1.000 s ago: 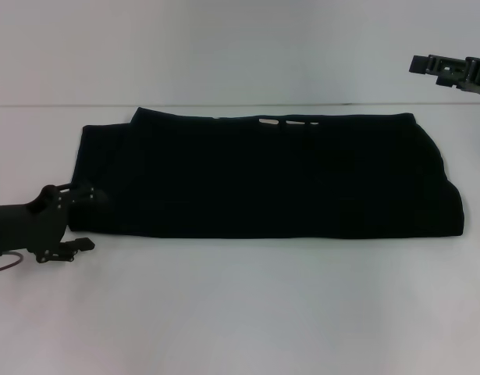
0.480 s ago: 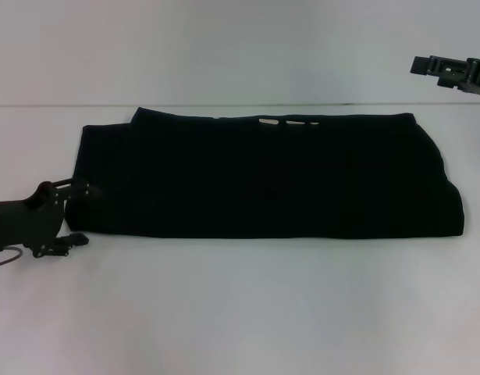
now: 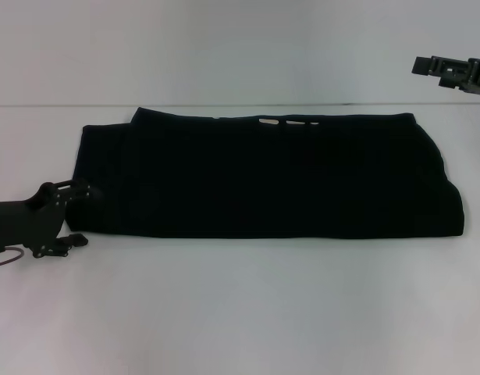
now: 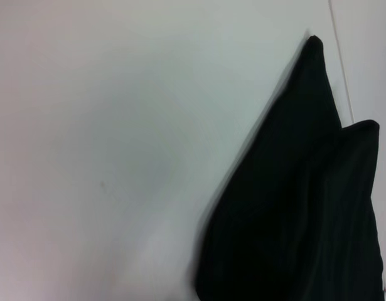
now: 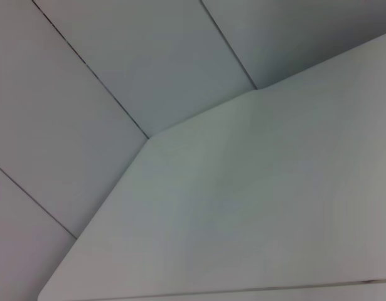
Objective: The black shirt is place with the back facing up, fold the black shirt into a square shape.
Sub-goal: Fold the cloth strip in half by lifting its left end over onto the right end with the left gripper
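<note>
The black shirt (image 3: 271,176) lies on the white table (image 3: 240,305), folded into a long flat band running left to right. Whitish print marks (image 3: 286,122) peek out at its far edge. My left gripper (image 3: 85,216) is low at the shirt's near left corner and stands open. One finger is over the cloth's left edge and the other is just in front of the corner. The left wrist view shows the shirt (image 4: 299,207) as a dark pointed fold on the table. My right gripper (image 3: 450,70) hangs high at the far right, away from the shirt.
A thin seam crosses the tabletop just behind the shirt. The right wrist view shows only the table's corner (image 5: 243,207) and grey wall panels (image 5: 117,56). White tabletop stretches in front of the shirt.
My left gripper has drawn slightly left, closer to the shirt's near left corner. The shirt and the right arm have not moved.
</note>
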